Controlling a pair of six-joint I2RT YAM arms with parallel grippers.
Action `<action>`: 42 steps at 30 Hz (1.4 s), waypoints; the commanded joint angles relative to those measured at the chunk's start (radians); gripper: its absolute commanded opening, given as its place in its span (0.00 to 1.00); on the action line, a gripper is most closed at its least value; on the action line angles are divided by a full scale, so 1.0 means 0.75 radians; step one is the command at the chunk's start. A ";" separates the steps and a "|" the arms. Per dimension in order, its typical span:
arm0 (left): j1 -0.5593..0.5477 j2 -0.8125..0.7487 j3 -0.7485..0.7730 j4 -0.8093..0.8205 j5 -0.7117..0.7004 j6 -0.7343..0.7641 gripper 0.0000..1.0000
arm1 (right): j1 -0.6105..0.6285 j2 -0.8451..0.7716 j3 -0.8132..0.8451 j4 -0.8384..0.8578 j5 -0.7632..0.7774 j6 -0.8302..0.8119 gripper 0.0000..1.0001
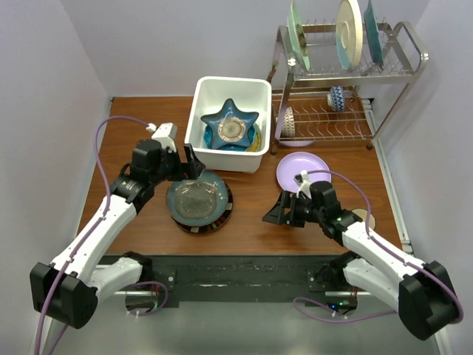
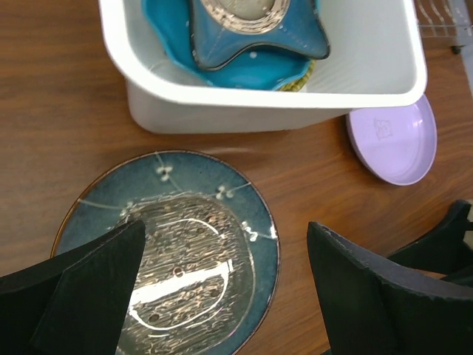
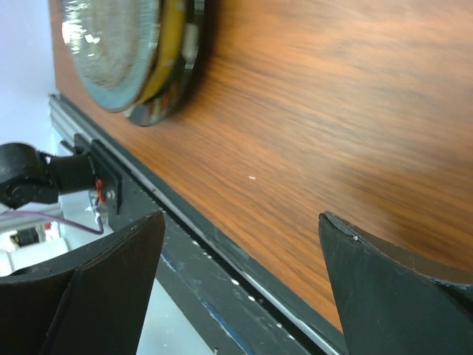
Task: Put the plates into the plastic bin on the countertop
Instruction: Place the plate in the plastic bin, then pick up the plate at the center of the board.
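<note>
A stack of plates (image 1: 198,201) lies on the countertop (image 1: 251,222): a teal-rimmed plate (image 2: 185,277) with a glossy grey centre, over a black-rimmed striped one (image 1: 222,214). The white plastic bin (image 1: 255,92) behind holds a blue star-shaped plate (image 1: 231,127) on other plates. A lilac plate (image 1: 303,168) lies right of the bin. My left gripper (image 1: 194,166) is open and empty, above the stack's far edge (image 2: 222,288). My right gripper (image 1: 277,211) is open and empty, low over bare wood right of the stack (image 3: 240,274).
A metal wire dish rack (image 1: 403,44) at the back right holds three large upright plates and two small cups (image 1: 336,97). A black rail (image 3: 222,251) runs along the near table edge. The stack shows at the upper left of the right wrist view (image 3: 133,52).
</note>
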 commanded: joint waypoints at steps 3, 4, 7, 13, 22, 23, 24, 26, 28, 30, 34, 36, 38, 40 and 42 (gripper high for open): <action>0.010 -0.041 -0.049 -0.147 -0.174 -0.050 0.94 | 0.177 0.102 0.149 0.186 0.126 0.057 0.88; 0.010 -0.043 -0.039 -0.173 -0.174 -0.054 0.94 | 0.202 0.157 0.159 0.235 0.126 0.065 0.88; 0.010 -0.074 -0.055 -0.216 -0.274 -0.064 0.94 | 0.302 0.298 0.253 0.237 0.151 0.055 0.88; 0.012 -0.080 -0.084 -0.292 -0.371 -0.064 0.90 | 0.363 0.439 0.366 0.319 0.145 0.047 0.88; 0.012 0.024 -0.194 -0.184 -0.283 -0.085 0.66 | 0.366 0.482 0.417 0.350 0.116 0.038 0.88; 0.012 0.033 -0.200 -0.167 -0.277 -0.087 0.65 | 0.366 0.480 0.413 0.348 0.116 0.030 0.88; 0.012 0.053 -0.208 -0.167 -0.276 -0.087 0.65 | 0.366 0.472 0.409 0.348 0.118 0.030 0.88; 0.012 0.071 -0.215 -0.169 -0.278 -0.089 0.64 | 0.364 0.468 0.399 0.354 0.122 0.028 0.88; 0.012 0.084 -0.219 -0.159 -0.276 -0.089 0.63 | 0.366 0.464 0.388 0.366 0.122 0.034 0.88; 0.012 0.092 -0.225 -0.155 -0.278 -0.093 0.63 | 0.366 0.470 0.384 0.383 0.114 0.042 0.88; 0.012 0.118 -0.239 -0.129 -0.285 -0.097 0.63 | 0.366 0.482 0.388 0.397 0.104 0.040 0.88; 0.012 0.153 -0.247 -0.122 -0.291 -0.101 0.61 | 0.366 0.491 0.395 0.389 0.100 0.036 0.88; 0.010 0.192 -0.280 -0.096 -0.299 -0.117 0.58 | 0.366 0.501 0.403 0.379 0.096 0.026 0.88; 0.012 0.194 -0.302 -0.075 -0.293 -0.128 0.57 | 0.364 0.503 0.409 0.366 0.089 0.014 0.88; 0.012 0.190 -0.313 -0.061 -0.297 -0.132 0.55 | 0.364 0.499 0.411 0.358 0.089 0.004 0.88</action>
